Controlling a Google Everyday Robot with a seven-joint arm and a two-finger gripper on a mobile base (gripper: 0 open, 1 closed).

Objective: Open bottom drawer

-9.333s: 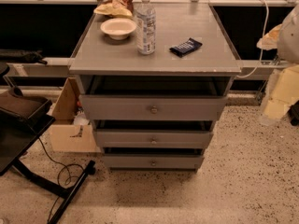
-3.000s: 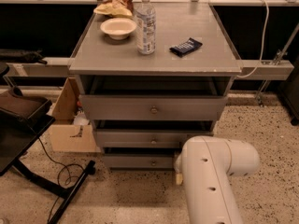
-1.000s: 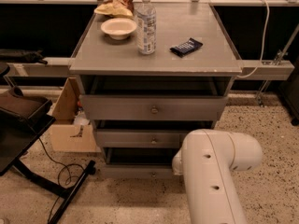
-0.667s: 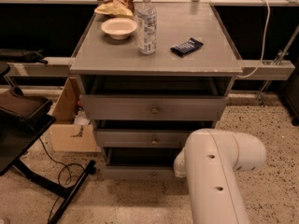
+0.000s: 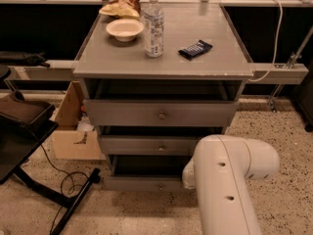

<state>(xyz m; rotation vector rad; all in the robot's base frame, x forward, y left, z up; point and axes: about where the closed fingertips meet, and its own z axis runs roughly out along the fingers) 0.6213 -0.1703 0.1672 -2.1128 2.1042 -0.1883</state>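
With our hand (image 5: 188,175) low and right of centre against the bottom drawer (image 5: 137,182), its grip hidden by the arm (image 5: 230,190) so we cannot tell, a pull may slip off.

This looks like a robot test room, made up a bit like an office snack corner. A grey drawer cabinet (image 5: 122,112) stands on a hard speckled floor (image 5: 283,131). On top of it sit a bowl (image 5: 124,29), a water bottle (image 5: 153,26) and a snack packet (image 5: 195,49). Left of the cabinet are a cardboard box (image 5: 73,131) and a loose black cable (image 5: 66,180). In front of it is a big white robot arm (image 5: 225,185). Its gripper is hidden behind the arm, low by the cabinet.
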